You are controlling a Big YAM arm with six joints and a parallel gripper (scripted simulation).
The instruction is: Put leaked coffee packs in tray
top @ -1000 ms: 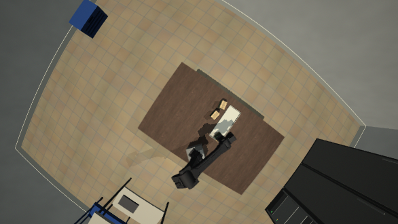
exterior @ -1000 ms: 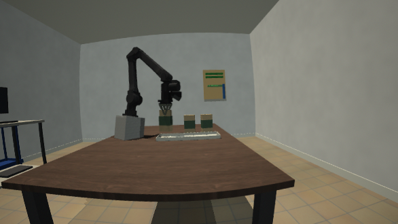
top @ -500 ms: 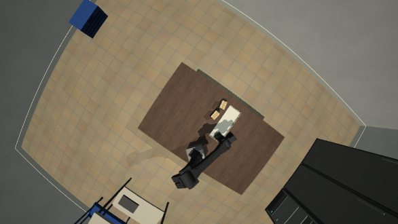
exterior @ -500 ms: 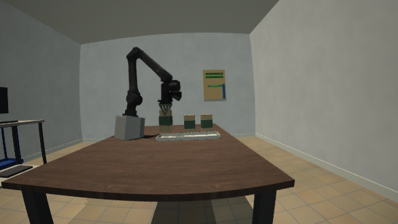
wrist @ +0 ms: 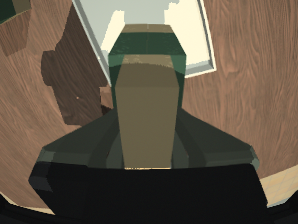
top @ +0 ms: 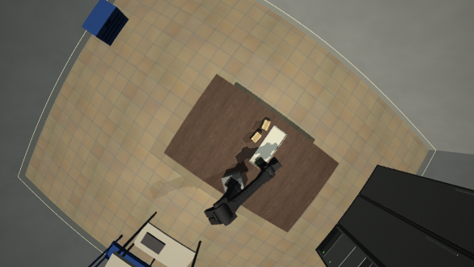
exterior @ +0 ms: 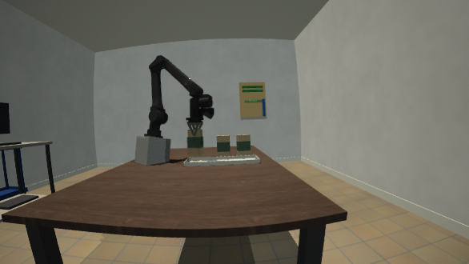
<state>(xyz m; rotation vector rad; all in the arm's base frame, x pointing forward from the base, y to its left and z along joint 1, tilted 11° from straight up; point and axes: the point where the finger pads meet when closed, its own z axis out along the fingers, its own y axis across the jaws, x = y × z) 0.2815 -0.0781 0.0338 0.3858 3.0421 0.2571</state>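
Observation:
My gripper is shut on a tan and green coffee pack, gripping its top and holding it upright over the near end of the white tray. In the wrist view the held pack hangs between my fingers with the tray's end below it. Two other packs stand upright behind the tray; from above they show beside the tray's far end. The tray looks empty.
The arm's grey base block stands on the table left of the tray. The brown table has a wall behind it. A small desk stands at the left on the floor.

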